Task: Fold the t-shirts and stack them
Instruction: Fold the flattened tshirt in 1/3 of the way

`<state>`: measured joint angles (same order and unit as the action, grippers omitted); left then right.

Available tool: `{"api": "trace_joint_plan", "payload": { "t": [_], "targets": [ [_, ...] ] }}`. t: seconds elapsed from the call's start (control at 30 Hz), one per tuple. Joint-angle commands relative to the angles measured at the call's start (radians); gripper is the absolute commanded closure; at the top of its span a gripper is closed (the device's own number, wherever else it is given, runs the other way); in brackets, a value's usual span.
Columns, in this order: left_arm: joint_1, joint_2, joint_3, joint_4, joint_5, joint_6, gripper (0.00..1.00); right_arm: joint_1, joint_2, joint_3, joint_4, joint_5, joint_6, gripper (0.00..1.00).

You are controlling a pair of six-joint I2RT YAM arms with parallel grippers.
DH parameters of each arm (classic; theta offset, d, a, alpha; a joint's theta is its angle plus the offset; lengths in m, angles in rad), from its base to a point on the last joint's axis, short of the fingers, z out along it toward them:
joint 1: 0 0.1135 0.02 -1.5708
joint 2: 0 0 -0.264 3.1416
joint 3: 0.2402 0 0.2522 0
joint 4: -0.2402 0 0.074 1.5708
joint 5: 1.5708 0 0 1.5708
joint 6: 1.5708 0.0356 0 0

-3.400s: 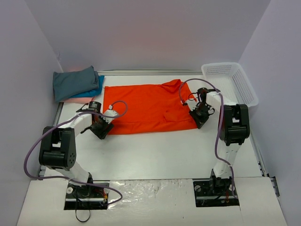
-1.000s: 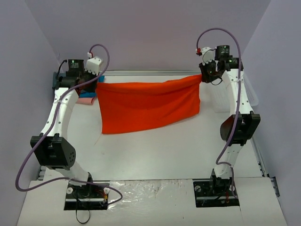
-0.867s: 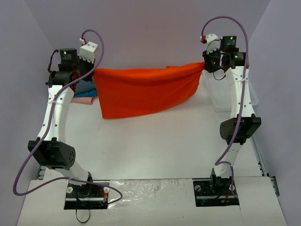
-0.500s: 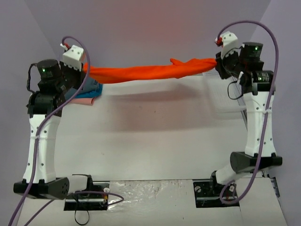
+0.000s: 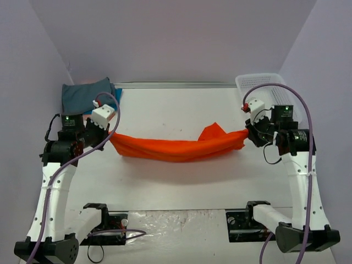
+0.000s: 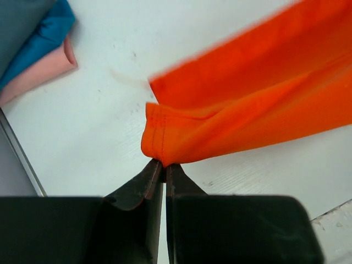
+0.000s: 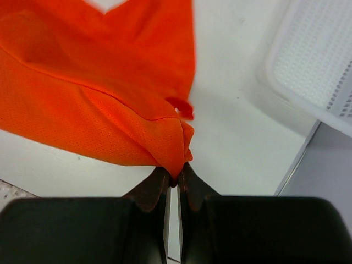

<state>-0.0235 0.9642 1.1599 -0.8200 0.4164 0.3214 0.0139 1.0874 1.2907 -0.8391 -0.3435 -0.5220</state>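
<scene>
Orange t-shirt sags over the table, long axis left to right. The left tool and the right tool each clamp one end

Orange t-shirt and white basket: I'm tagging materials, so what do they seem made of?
Orange t-shirt: thin matte knit cloth, probably synthetic sports mesh; the right wrist view shows fine pinholes, and it sags in soft folds. White basket: rigid plastic by the look, with a moulded grid of holes and a smooth rim.
</scene>
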Motion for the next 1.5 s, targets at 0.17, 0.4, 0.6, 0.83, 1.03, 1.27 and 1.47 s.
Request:
{"api": "trace_joint_plan", "payload": {
  "t": [0.17,0.4,0.6,0.83,1.03,1.27,1.47],
  "targets": [
    [0.01,0.031,0.216,0.019,0.033,-0.047,0.98,-0.002,0.011,0.18,0.027,0.02,0.05,1.0],
    [0.016,0.227,0.195,0.105,-0.034,-0.022,0.98,-0.008,0.251,0.173,0.184,0.041,0.028,1.0],
    [0.059,0.453,0.337,0.133,-0.027,-0.008,0.98,-0.042,0.518,0.348,0.216,0.014,0.025,1.0],
    [0.076,0.562,0.632,0.096,0.01,-0.056,0.98,-0.042,0.608,0.671,0.195,0.023,0.071,1.0],
    [0.076,0.456,0.568,0.126,-0.004,-0.054,0.98,-0.042,0.49,0.624,0.182,0.0,0.063,1.0],
    [0.077,0.294,0.108,0.225,-0.021,0.044,0.98,-0.042,0.272,0.146,0.183,-0.009,-0.024,1.0],
    [0.077,0.326,-0.138,0.227,0.034,0.137,0.98,-0.04,0.189,-0.122,0.1,-0.025,-0.126,1.0]
  ]
}}
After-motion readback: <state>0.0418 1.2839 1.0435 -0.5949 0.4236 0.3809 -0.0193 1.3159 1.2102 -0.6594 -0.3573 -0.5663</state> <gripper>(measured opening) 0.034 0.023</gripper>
